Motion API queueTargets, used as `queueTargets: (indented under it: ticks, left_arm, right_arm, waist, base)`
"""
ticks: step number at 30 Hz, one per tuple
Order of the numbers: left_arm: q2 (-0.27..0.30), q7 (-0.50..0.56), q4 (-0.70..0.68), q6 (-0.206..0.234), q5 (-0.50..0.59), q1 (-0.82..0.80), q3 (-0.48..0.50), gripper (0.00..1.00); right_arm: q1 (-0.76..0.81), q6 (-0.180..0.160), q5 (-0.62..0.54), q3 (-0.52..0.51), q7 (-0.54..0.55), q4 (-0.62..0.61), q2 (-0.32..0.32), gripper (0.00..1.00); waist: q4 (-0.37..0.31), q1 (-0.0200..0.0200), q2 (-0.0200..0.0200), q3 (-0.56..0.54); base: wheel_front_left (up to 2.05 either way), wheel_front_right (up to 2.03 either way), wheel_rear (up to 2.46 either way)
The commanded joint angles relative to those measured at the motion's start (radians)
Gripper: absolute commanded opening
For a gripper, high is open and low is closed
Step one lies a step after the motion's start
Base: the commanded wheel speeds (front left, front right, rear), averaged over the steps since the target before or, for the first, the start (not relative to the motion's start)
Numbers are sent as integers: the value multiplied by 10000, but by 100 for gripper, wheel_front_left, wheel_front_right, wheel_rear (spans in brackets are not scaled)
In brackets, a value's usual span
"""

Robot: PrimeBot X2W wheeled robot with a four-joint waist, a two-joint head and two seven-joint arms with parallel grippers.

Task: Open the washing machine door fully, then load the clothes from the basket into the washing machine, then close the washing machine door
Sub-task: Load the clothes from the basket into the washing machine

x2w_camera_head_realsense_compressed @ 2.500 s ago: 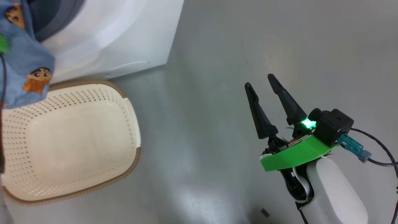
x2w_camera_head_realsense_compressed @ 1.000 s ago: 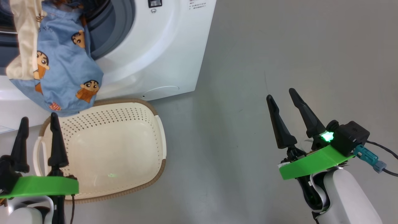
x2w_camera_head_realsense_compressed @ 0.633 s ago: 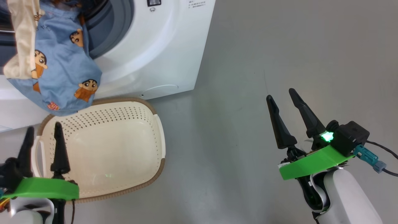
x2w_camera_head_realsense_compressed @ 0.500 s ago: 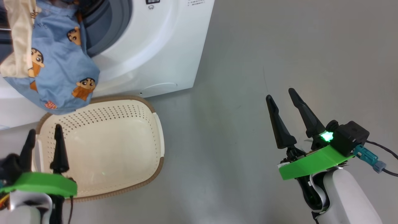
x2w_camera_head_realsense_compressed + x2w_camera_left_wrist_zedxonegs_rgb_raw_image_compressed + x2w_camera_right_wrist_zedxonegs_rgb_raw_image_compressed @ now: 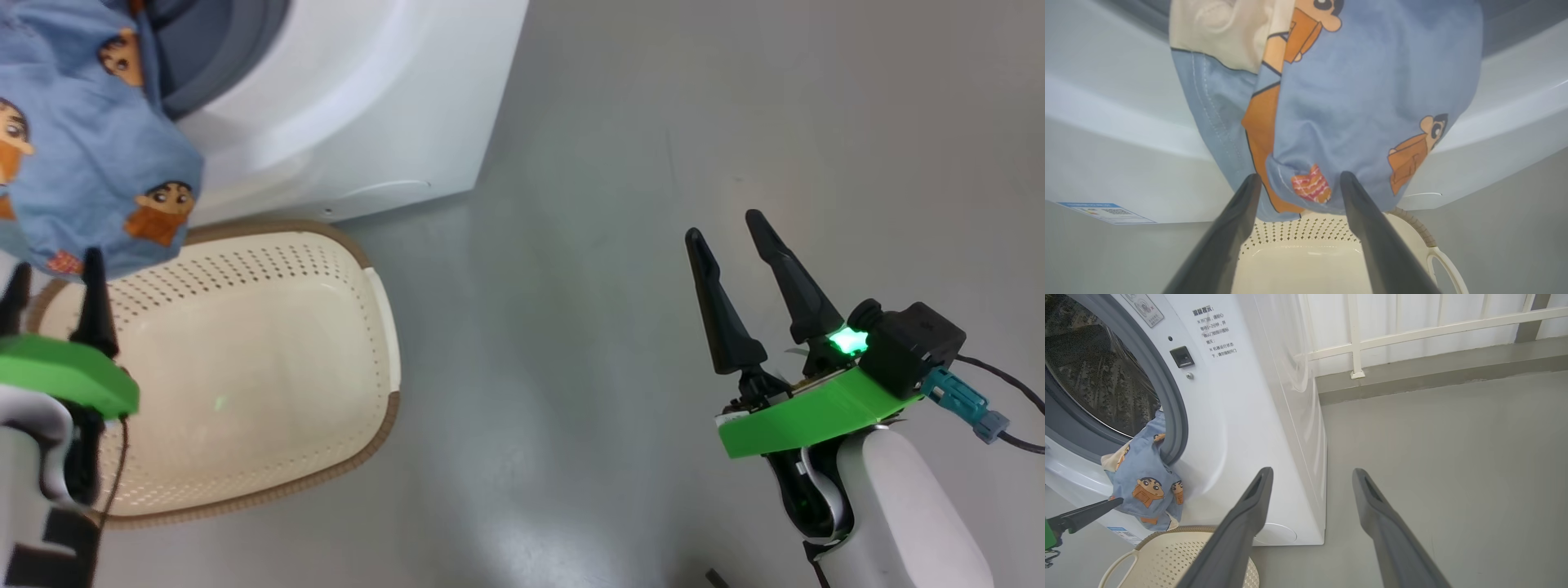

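Observation:
The light blue cartoon-print clothes hang out of the washing machine opening, over its white front. Their lower hem dangles above the far rim of the basket, which has nothing in it. My left gripper is open, and its tips reach the hem of the clothes, which sags between and just behind the fingers. My right gripper stands open over bare floor, well right of the machine. The right wrist view shows the steel drum and the clothes spilling over the gasket. The washing machine door is out of view.
Grey floor spreads to the right of the washing machine and basket. A white railing on a low ledge runs behind the washing machine. A blue label sticker sits low on the washing machine's front.
The head camera has shifted, sliding the scene left. My left gripper has come down from the basket's near side to the hanging hem. The right arm has stayed put.

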Motion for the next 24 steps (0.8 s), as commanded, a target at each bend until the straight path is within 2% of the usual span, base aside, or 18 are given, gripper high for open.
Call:
queueTargets:
  ticks: [1, 2, 15, 24]
  left_arm:
    - [471, -65, -30, -10, -52, -229, 226, 100]
    - [588, -83, 466, -15, -72, -635, 101, 100]
    - [1070, -390, 2837, -25, -189, -2827, -622, 100]
    - [1176, -843, 3354, 73, -75, -3616, -579, 100]
  right_arm:
    - [-17, 16, -51, 224, -48, -262, 71, 100]
    - [-59, 16, -51, 240, -48, -284, 108, 100]
    - [-209, 16, -55, 271, -48, -391, 241, 100]
    - [-206, 16, -74, 212, -48, -419, 275, 100]
  waist:
    - [-198, 0, 0, 215]
    - [-284, 0, 0, 327]
    - [-667, 0, 0, 901]
    - [-713, 0, 0, 1017]
  base:
    - [0, 0, 0]
    - [0, 0, 0]
    - [0, 0, 0]
    - [0, 0, 0]
